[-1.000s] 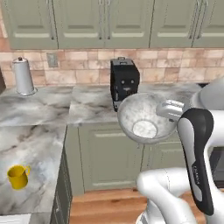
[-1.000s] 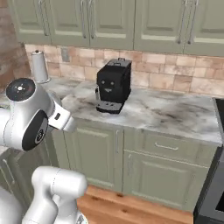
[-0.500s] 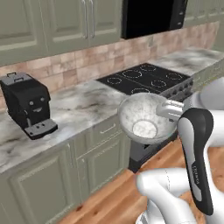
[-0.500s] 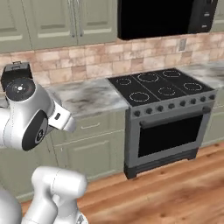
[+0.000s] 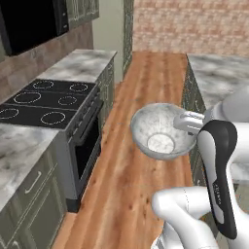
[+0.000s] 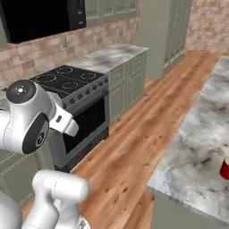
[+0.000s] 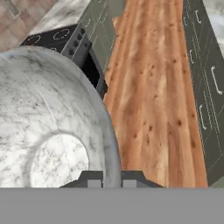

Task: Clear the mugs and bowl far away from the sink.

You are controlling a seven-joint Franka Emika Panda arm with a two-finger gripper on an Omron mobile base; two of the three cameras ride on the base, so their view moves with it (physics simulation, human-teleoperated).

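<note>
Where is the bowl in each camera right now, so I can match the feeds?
Left base view: bowl at centre, held up over the wood floor.
Right base view: I can't make it out.
Hand view: fills the left half, rim between the fingertips.
Shared landmark: the black stove.

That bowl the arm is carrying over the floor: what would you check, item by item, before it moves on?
1. Grip: the gripper is shut on the rim of the bowl, a finger each side: ok.
2. Bowl clear of the stove and the cabinets: ok.
3. Bowl empty, nothing to spill: ok.
4. Bare marble for setting it down on the counter to the right: ok.
5. Red mug already on that counter, at the picture's edge: keep clear, ok.
6. Sink distance: cannot tell.
</note>
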